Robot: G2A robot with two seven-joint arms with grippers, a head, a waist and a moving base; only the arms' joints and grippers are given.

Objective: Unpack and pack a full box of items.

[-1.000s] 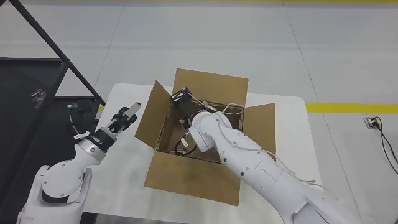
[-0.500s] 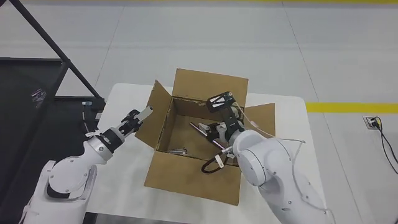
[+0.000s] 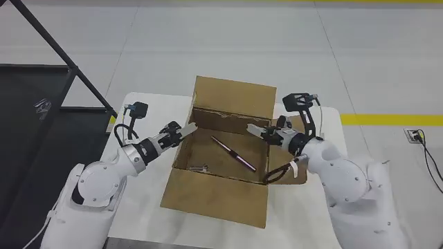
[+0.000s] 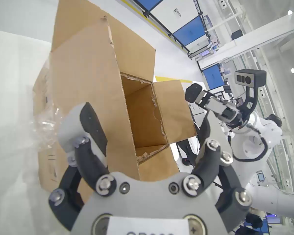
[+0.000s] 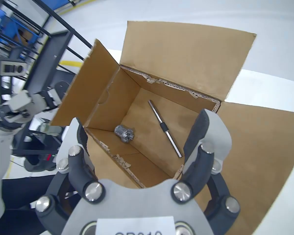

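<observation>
A: Top view, rod position?
B: Rod (image 3: 233, 153) lies diagonally on the box (image 3: 214, 200) floor. The right gripper (image 3: 257, 131) is nearer.
A: Left wrist view?
B: Left gripper (image 4: 147, 118) fingers are apart at the flap. The wall screens the floor.
A: Right wrist view?
B: Fingers apart, empty. The rod lies below, with 1 metal part (image 5: 124, 134) beside it.

The brown cardboard box (image 3: 214, 197) stood upright with its four flaps folded open. On its floor a slim metal rod (image 5: 164, 128) with a dark collar lay diagonally near the middle. A small fluted metal cylinder (image 5: 124, 135) lay apart from it, beside one side wall.
</observation>
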